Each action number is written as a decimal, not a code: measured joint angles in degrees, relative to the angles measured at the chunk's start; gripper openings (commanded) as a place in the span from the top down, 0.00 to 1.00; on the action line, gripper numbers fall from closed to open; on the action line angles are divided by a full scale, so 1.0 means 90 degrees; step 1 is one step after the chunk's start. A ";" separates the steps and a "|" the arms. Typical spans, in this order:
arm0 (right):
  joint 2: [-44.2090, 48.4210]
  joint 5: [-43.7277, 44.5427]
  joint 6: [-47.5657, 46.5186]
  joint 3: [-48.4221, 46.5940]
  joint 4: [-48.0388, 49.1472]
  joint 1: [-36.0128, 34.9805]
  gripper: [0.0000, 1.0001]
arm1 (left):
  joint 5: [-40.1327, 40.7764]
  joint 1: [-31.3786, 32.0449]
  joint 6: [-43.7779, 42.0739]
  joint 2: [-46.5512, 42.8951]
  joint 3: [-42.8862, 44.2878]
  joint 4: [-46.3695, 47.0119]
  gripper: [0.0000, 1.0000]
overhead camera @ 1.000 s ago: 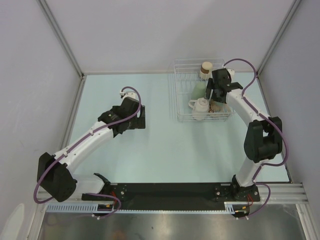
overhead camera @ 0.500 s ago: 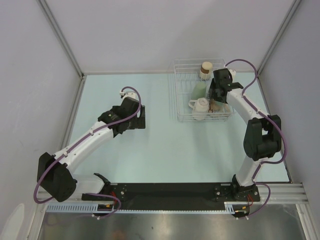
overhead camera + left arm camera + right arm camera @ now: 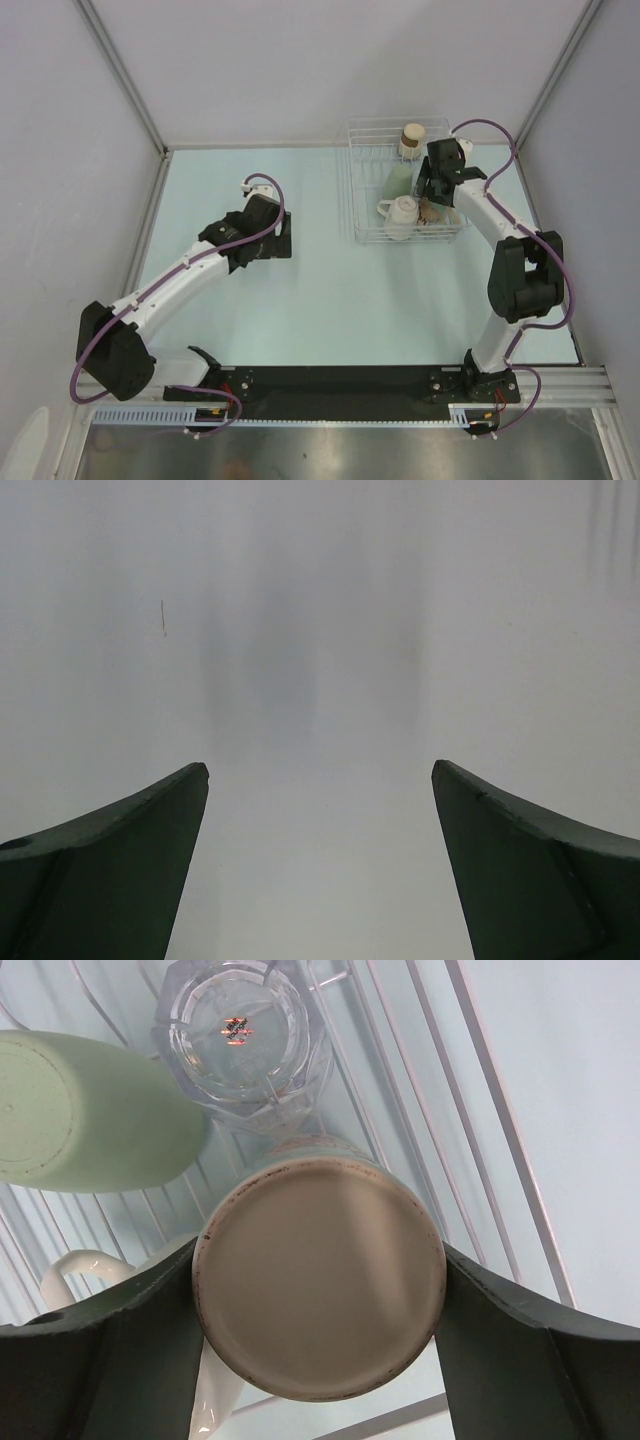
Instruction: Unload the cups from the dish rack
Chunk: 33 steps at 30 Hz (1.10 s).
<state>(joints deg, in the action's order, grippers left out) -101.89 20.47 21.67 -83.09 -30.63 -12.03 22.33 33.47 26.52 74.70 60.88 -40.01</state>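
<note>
The right gripper (image 3: 320, 1300) has dropped inside the dish rack (image 3: 356, 205), jaws clasping an upturned cup (image 3: 318, 1278).

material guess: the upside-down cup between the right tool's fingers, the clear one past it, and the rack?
Upside-down cup: likely glazed ceramic, with a matte unglazed-looking base ring that is slightly speckled.
Clear cup: glass or clear plastic, see-through with faceted sides; cannot tell which.
Dish rack: thin wire, white coated, glossy.

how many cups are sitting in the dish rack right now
5 visible in the dish rack: tan cream-topped cup at the far end, pale green cup, clear glass, white handled mug, and the upturned cream cup between the right gripper's fingers. Others may be hidden.
</note>
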 measured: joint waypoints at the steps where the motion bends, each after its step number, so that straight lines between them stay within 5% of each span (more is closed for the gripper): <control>1: 0.0015 0.0019 0.0019 0.0027 0.0022 0.0000 1.00 | 0.0000 0.0000 0.0000 0.0000 0.0000 0.0000 0.00; 16: 0.0102 0.0141 0.0075 0.0005 -0.0180 -0.0024 1.00 | 0.0027 -0.0002 0.0066 0.0036 0.0002 -0.0002 0.00; 33: 0.0457 0.0342 0.0080 -0.1355 -0.1700 -0.0138 1.00 | 0.0015 0.0017 0.0282 0.0034 0.0165 0.0053 0.00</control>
<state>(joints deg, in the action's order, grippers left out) -97.78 23.55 22.39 -95.29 -45.93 -13.28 22.46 33.63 29.06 75.00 62.37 -39.53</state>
